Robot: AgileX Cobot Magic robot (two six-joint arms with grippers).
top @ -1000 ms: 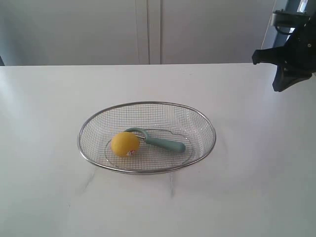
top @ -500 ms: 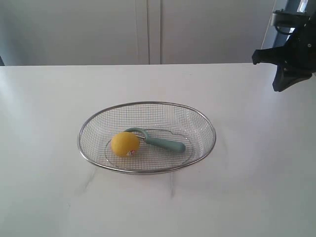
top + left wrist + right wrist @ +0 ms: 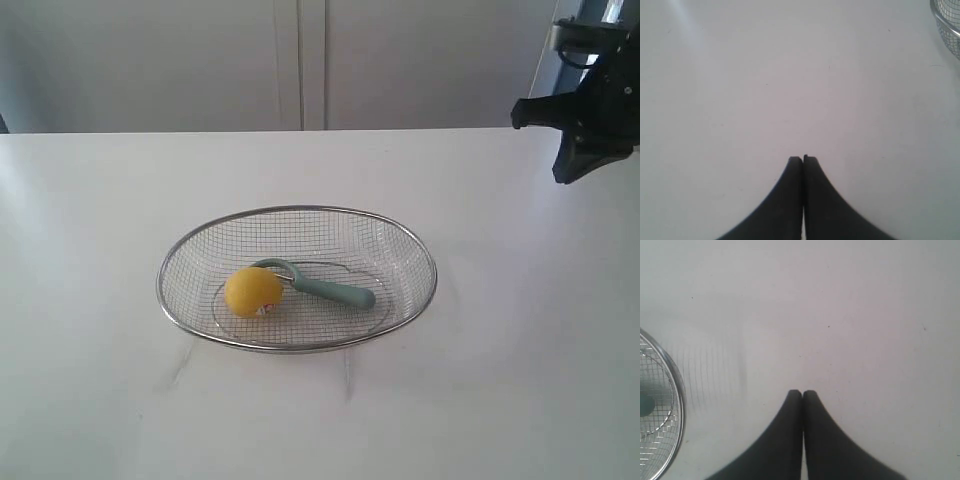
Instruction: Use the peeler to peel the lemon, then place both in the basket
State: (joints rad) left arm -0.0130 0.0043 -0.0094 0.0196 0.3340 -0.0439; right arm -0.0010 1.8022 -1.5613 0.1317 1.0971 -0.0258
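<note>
The silver wire basket sits mid-table in the exterior view. Inside it lie the yellow lemon, with a small sticker low on its side, and the teal peeler, its hooked head curving against the lemon. My right gripper is shut with nothing in it, over bare table beside the basket rim; its arm hangs at the far right of the exterior view. My left gripper is shut and empty above bare table, with a bit of basket rim in a corner; the exterior view does not show it.
A white tabletop surrounds the basket. Behind the table's far edge stands a pale wall with vertical panel seams.
</note>
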